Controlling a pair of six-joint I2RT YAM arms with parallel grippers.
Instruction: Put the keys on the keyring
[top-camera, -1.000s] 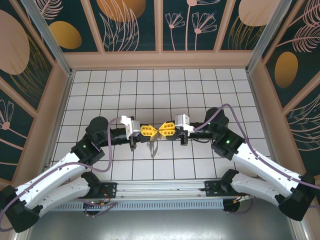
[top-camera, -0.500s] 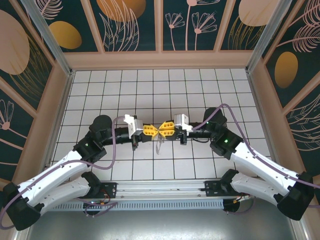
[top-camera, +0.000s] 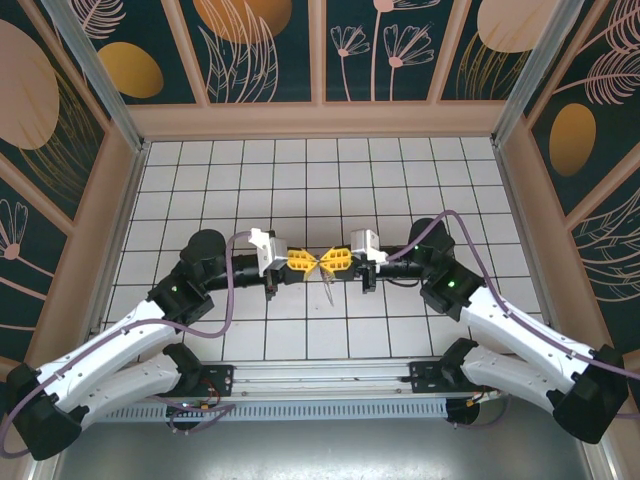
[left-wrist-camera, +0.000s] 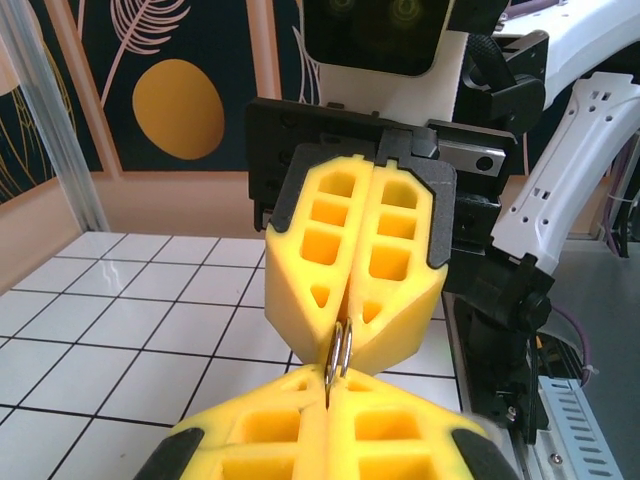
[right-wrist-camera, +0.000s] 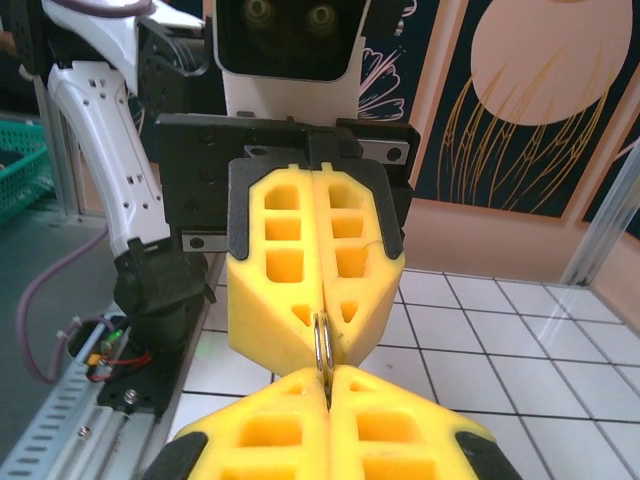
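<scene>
1. yellow foam fingers of both arms meet tip to tip above the middle of the white tiled table (top-camera: 400, 190) in the top view, the left gripper (top-camera: 309, 262) reaching in from the left and the right gripper (top-camera: 329, 262) from the right.
2. the keyring (left-wrist-camera: 340, 352), a thin metal double-wound loop, stands on edge in the small gap between the two sets of tips.
3. in the left wrist view the left gripper's own fingers sit at the bottom edge, pressed together, with the lower part of the ring caught in their seam.
4. facing that lens, the right gripper's fingers are likewise pressed together, pinching the ring's upper part.
5. the right wrist view gives the mirror of this: the same ring is bridged between both closed pairs, gripped at each end.
6. in the top view a thin pale sliver (top-camera: 325, 288) hangs just below the meeting point, above the tiles; whether it is a key or part of the ring i cannot tell.
</scene>
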